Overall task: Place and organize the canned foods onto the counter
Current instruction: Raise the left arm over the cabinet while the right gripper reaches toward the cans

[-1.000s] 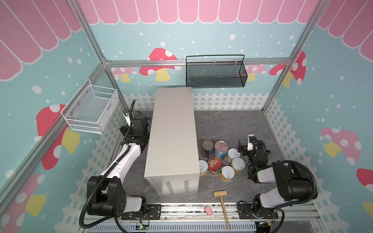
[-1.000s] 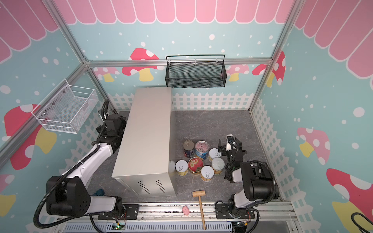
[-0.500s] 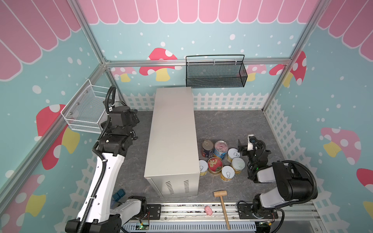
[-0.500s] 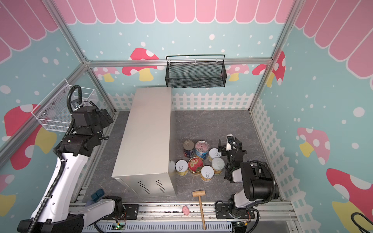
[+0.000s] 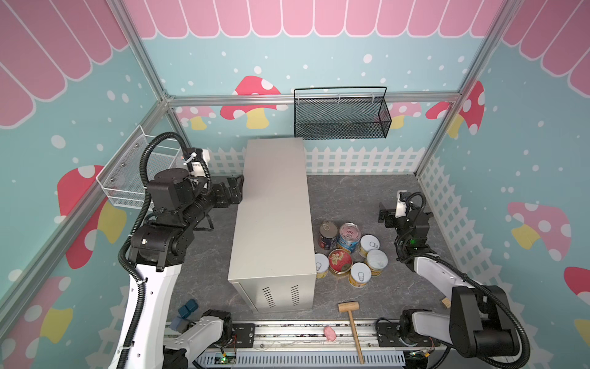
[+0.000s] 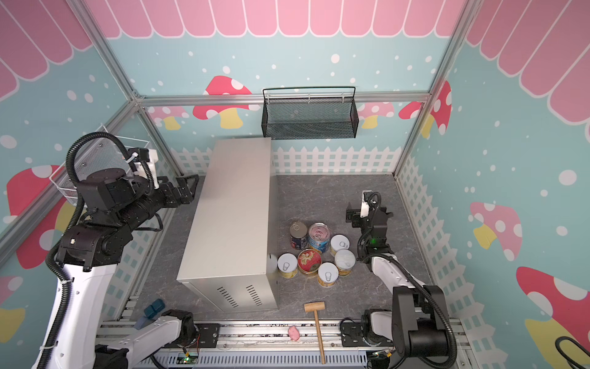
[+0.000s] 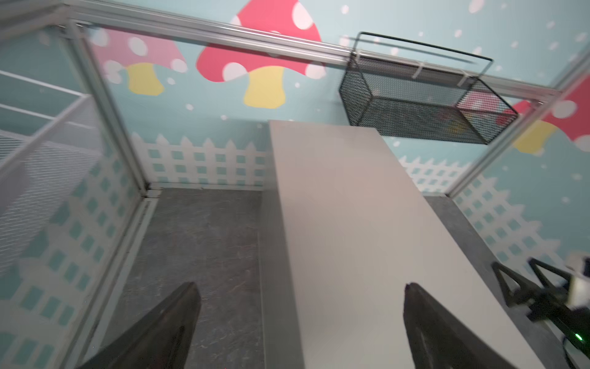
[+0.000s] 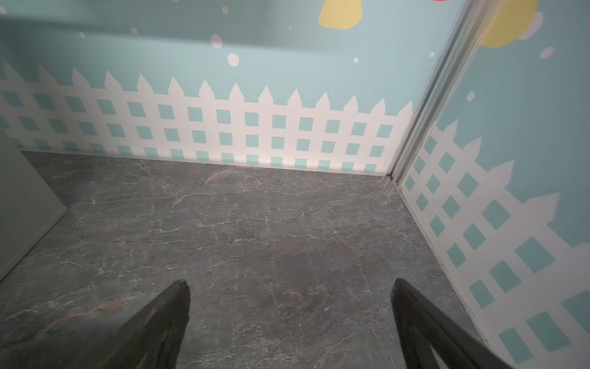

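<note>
The canned foods stand in a cluster on the grey floor just right of the counter (image 5: 274, 207) (image 6: 236, 207). They are a dark navy can (image 5: 328, 234), a light-blue can (image 5: 349, 238), a flat red-lidded tin (image 5: 340, 261) and several short yellow cans (image 5: 359, 275). My left gripper (image 5: 238, 188) (image 7: 301, 287) hangs open and empty at the counter's left top edge, far from the cans. My right gripper (image 5: 384, 214) (image 8: 290, 284) is low, open and empty over bare floor behind and to the right of the cans.
A black mesh basket (image 5: 341, 116) hangs on the back wall to the right of the counter's far end. A white wire basket (image 5: 127, 179) hangs on the left wall behind my left arm. A wooden mallet (image 5: 351, 319) and a small pink toy (image 5: 330, 332) lie near the front rail.
My left arm has risen from low beside the counter and swung its gripper up to the counter's left top edge. The right arm has risen a little and the cans have not moved.
</note>
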You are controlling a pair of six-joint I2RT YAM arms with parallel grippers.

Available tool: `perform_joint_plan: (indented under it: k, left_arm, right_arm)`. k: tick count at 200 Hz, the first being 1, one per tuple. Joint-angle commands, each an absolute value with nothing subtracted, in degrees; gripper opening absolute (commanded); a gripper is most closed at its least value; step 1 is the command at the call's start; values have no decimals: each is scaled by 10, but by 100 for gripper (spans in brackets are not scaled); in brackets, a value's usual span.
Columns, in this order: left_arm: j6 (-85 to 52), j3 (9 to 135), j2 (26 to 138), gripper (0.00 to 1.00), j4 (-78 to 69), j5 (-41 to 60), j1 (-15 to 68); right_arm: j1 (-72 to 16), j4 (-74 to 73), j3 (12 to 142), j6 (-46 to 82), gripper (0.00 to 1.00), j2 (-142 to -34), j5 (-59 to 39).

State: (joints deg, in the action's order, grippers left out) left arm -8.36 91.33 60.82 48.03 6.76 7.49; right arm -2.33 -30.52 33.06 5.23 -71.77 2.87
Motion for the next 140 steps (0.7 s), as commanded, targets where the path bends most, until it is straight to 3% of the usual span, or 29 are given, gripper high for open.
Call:
perform_joint_plan:
  k: [1,74,140]
  left_arm:
    - [-72,941,615,100,506,156,90]
    - [-64,956,633,100,519,177,131]
    - [-46,946,610,100,518,239,157]
  right_arm:
    - [-62,-92,372,72,99,-696,23]
    - [-242,175,448,147,99,-605,50]
    - [-314,225,397,197,99,-569,82]
